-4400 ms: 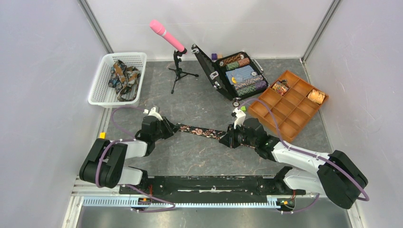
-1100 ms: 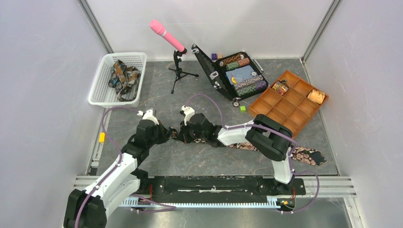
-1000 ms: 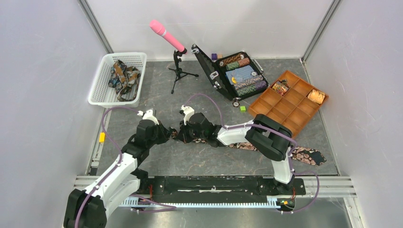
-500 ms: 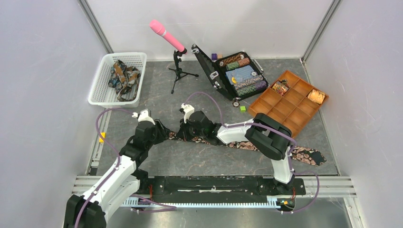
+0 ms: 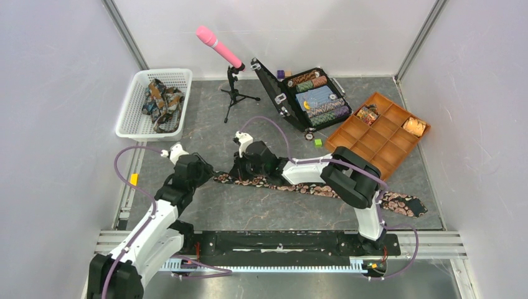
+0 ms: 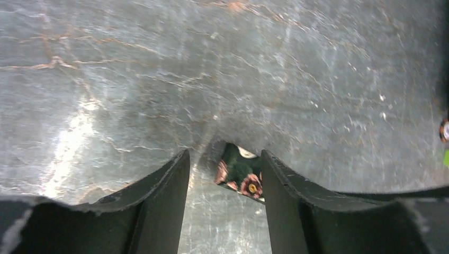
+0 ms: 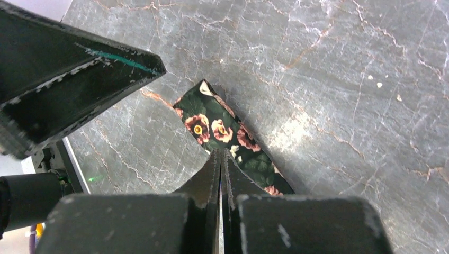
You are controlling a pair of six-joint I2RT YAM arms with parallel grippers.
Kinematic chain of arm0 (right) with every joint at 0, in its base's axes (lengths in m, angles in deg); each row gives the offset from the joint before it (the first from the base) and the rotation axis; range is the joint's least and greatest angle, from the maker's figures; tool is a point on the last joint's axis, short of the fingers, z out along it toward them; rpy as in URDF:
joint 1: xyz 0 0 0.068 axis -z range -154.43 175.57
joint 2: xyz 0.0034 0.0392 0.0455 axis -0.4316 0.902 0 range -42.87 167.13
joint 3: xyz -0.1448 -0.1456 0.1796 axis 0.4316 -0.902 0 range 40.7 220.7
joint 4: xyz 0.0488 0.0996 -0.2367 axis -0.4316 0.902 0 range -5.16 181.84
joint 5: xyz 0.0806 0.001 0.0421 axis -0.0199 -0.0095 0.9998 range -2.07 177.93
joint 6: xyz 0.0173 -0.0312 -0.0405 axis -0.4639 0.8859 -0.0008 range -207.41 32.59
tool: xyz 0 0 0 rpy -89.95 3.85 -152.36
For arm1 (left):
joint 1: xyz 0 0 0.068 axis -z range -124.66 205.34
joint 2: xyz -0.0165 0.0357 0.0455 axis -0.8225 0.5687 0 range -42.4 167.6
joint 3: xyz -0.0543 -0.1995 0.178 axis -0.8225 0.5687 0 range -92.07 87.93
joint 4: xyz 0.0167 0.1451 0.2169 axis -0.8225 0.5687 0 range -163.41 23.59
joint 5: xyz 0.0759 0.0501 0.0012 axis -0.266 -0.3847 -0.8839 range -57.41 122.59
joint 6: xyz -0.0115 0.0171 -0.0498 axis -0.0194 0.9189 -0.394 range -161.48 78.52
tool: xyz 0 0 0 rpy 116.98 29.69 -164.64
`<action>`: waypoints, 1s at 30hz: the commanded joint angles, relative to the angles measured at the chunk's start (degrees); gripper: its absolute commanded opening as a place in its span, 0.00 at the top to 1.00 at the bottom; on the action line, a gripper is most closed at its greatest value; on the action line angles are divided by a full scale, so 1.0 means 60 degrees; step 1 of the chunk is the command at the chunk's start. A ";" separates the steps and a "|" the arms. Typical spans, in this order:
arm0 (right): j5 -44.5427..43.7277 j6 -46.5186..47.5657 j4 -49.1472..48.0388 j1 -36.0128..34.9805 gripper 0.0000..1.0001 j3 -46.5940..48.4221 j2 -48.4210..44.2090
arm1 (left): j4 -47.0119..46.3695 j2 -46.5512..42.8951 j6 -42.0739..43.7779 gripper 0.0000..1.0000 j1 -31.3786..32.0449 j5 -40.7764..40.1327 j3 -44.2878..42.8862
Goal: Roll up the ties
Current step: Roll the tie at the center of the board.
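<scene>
A floral tie (image 5: 324, 190) lies flat across the bench (image 5: 249, 208), its wide end near right and its narrow end running left. The left pincer (image 6: 224, 156) stands apart, the narrow tip showing between its fingers. The right pincer (image 7: 221, 156) is pressed together, its tip over the tie. Far left, a white basket (image 5: 134, 124) holds more ties (image 5: 160, 101); far right, an orange tray (image 5: 359, 159) has two coils (image 5: 414, 126)
</scene>
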 commanded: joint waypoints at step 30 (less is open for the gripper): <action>0.0454 -0.0239 0.0212 0.0028 1.00 0.1040 0.1123 | -0.2384 0.2543 -0.0667 0.95 -0.1997 0.3309 0.0695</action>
